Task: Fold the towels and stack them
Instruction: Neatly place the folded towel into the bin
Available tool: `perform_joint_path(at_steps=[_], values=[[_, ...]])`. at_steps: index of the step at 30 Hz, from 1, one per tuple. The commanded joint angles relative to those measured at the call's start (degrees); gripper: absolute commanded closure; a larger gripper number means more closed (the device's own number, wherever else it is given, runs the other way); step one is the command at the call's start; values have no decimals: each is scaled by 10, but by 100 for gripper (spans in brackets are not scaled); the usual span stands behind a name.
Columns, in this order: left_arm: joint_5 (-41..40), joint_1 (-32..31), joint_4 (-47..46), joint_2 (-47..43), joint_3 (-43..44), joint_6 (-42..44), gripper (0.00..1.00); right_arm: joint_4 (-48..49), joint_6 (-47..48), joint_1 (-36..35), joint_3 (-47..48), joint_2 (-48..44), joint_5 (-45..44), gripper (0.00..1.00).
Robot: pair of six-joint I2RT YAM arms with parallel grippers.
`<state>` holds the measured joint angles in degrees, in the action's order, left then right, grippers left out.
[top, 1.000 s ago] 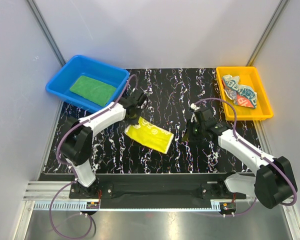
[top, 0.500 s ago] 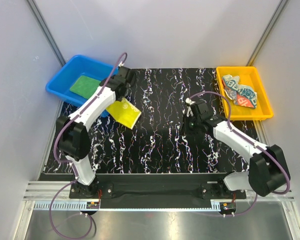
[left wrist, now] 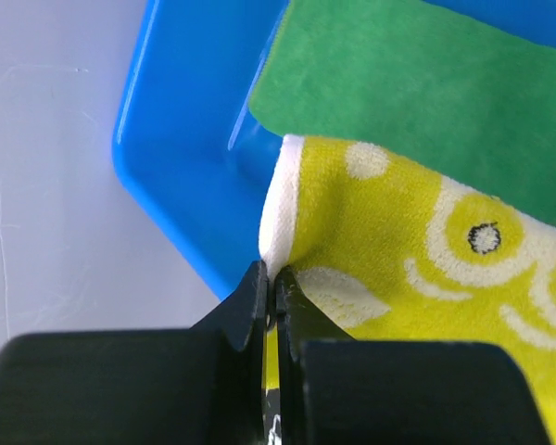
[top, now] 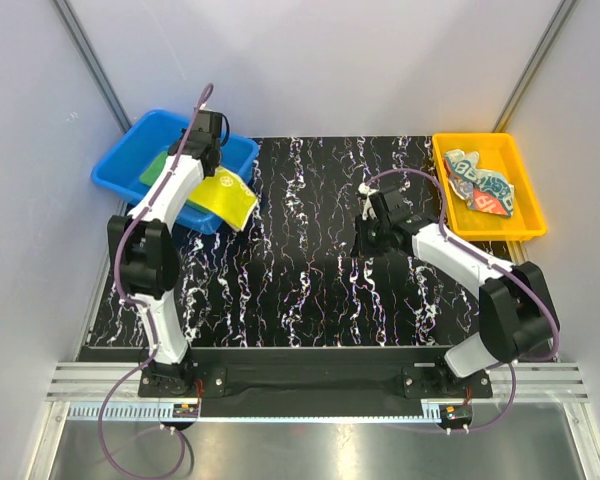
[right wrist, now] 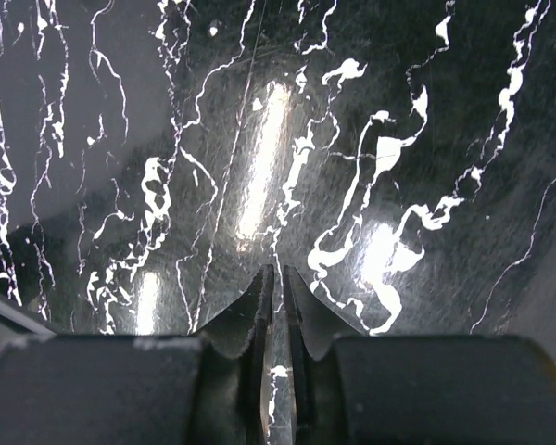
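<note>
From my seat, the biggest thing I see is the black marbled table (top: pixel 310 300), with both arms reaching out over it. At its far left corner sits the blue bin (top: pixel 120 165), and at the far right the yellow tray (top: pixel 500 232).

The striped towel (top: pixel 480 183) lies crumpled in the yellow tray, well apart from both arms. The yellow towel (top: pixel 225 200) hangs in the air, draped across the blue bin's near right rim, partly above the bin and partly above the table. The green towel (top: pixel 155 170) lies flat on the floor of the blue bin; on my left wrist view it shows just beyond the yellow one.

My left gripper (left wrist: pixel 271 273) is clamped tight on the white-edged corner of the yellow towel, above the bin.

My right gripper (right wrist: pixel 276 278) is over bare table near the middle, its fingers drawn together to a thin slit with nothing between them.
</note>
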<state>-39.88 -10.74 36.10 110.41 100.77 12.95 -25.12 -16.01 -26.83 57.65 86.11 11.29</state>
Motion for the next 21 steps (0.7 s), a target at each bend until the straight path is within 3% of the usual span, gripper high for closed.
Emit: perform_joint_path(at_steps=[1,6,16,19,21], values=[[-6,28,-100,17,32,39,100,12,20,0,35,17,-3,86],[11,55,-154,87,70,69,100,3,26,0,45,23,-21,86],[53,143,-187,260,228,99,98,-32,33,2,87,56,-57,85],[47,147,-212,280,247,81,53,-31,32,1,95,66,-72,85],[32,142,-203,275,255,66,35,-35,30,1,100,70,-73,84]])
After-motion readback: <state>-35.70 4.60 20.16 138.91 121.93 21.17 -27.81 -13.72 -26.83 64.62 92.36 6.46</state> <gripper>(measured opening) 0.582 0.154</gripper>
